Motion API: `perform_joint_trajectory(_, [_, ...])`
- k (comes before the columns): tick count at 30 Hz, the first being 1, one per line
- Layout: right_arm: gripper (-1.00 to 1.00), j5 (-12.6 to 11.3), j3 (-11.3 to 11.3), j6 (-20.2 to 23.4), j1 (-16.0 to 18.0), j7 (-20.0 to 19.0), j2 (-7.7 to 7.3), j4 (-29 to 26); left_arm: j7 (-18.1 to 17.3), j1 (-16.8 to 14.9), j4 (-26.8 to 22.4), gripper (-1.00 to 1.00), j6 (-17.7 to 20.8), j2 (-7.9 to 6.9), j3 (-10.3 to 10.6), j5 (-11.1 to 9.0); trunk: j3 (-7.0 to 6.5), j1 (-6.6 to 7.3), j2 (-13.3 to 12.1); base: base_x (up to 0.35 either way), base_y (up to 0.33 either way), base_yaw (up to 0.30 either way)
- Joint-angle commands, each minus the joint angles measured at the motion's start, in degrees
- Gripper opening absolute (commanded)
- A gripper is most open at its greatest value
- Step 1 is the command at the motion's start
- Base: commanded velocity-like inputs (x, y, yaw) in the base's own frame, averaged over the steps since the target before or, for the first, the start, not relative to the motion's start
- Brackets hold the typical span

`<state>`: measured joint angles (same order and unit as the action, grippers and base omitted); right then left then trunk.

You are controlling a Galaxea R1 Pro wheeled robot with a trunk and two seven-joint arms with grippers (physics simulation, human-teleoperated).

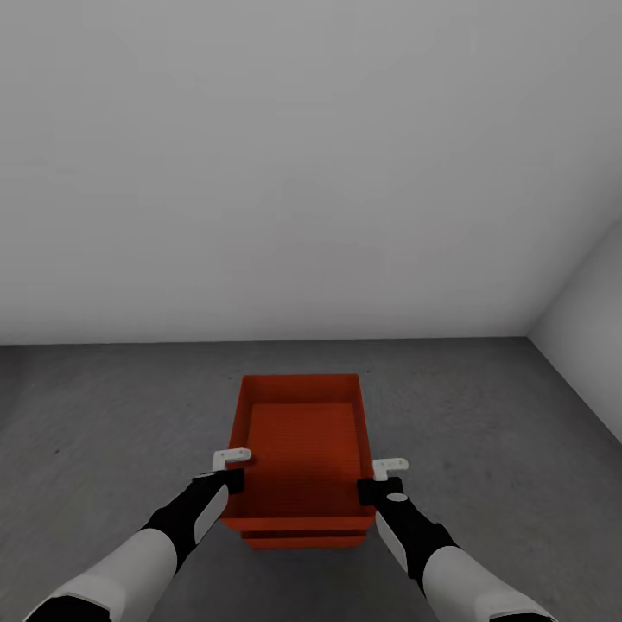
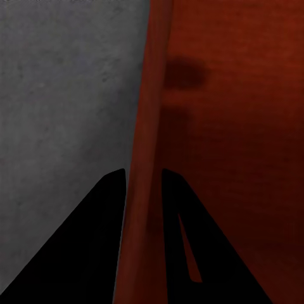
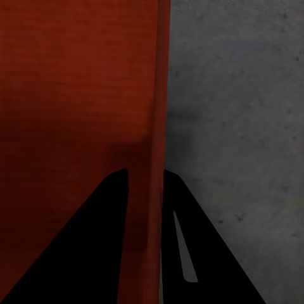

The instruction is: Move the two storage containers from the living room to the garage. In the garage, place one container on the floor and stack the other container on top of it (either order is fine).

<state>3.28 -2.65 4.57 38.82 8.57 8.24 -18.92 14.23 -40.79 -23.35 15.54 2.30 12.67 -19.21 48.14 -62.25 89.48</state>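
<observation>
An orange-red open-topped storage container (image 1: 302, 432) is in front of me over the dark grey concrete floor (image 1: 104, 415) of the garage. Just under its near edge shows the rim of a second, alike container (image 1: 302, 542); whether the upper one rests on it I cannot tell. My left gripper (image 1: 230, 473) is shut on the upper bin's left wall, and the left wrist view shows that wall (image 2: 144, 126) pinched between the dark fingers (image 2: 95, 247). My right gripper (image 1: 380, 482) is shut on the right wall (image 3: 155, 114) in the same way.
A plain white wall (image 1: 302, 173) stands a short way beyond the bins, meeting a second white wall (image 1: 587, 294) in a corner at the right. Bare concrete (image 3: 240, 95) lies on both sides of the containers.
</observation>
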Motion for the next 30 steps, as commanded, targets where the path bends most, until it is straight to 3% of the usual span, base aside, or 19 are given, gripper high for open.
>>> perform_joint_trajectory(1, [-1.0, -0.3, -0.7, 0.4, -0.1, -0.2, 0.05, -0.2, 1.6, -0.1, -0.2, -1.0, 0.5, -0.02, -1.9, -0.5, 0.22, -0.22, 0.4, 0.0, 0.0, 0.0])
perform_joint_trajectory(21, [-1.0, -0.3, -0.7, 0.4, -0.1, -0.2, 0.04, -0.2, 1.5, -0.1, -0.2, -1.0, 0.5, -0.1, -1.9, -0.9, 3.81, -4.61, 8.4, 0.0, 0.0, 0.0])
perform_joint_trajectory(30, [-1.0, -0.3, -0.7, 0.4, -0.1, -0.2, 0.05, -0.2, 1.5, -0.1, -0.2, -1.0, 0.5, -0.1, -1.9, -0.9, 3.81, -4.61, 8.4, 0.0, 0.0, 0.0])
